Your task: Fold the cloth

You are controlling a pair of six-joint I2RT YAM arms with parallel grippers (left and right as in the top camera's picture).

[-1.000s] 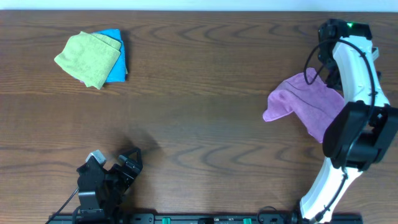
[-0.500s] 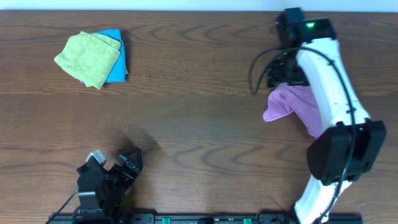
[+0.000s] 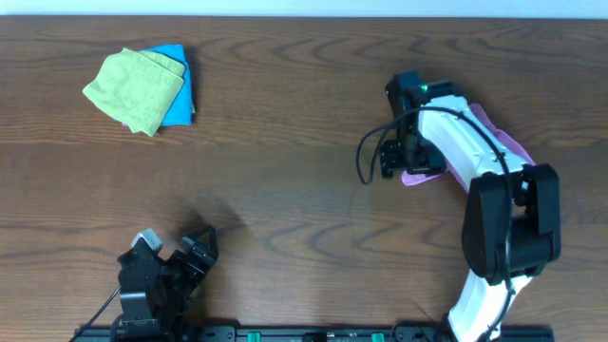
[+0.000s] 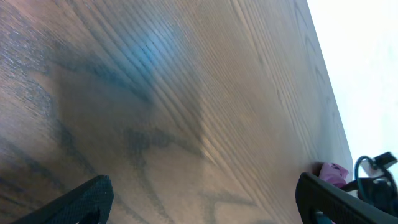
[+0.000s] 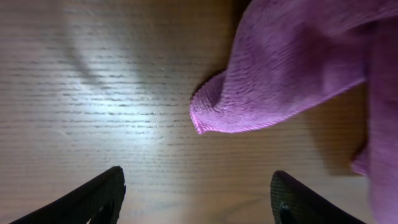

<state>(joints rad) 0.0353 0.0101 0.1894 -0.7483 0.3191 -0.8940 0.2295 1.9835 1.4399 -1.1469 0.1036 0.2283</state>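
Note:
The purple cloth point(image 3: 505, 141) lies crumpled at the right of the table, mostly hidden under my right arm in the overhead view. In the right wrist view a rounded corner of it point(image 5: 273, 87) points toward my open right gripper point(image 5: 198, 199), which hovers above bare wood just short of that corner and holds nothing. In the overhead view the right gripper point(image 3: 391, 158) is at the cloth's left tip. My left gripper point(image 4: 202, 199) is open and empty, parked at the near left point(image 3: 195, 249). A bit of the purple cloth shows far off in the left wrist view point(image 4: 334, 172).
A light green cloth point(image 3: 135, 87) lies on top of a bright blue cloth point(image 3: 179, 87) at the far left of the brown wooden table point(image 3: 285, 171).
My right arm has swung left and toward the near side, from the table's far right edge across the purple cloth to its left tip. The left arm has not moved.

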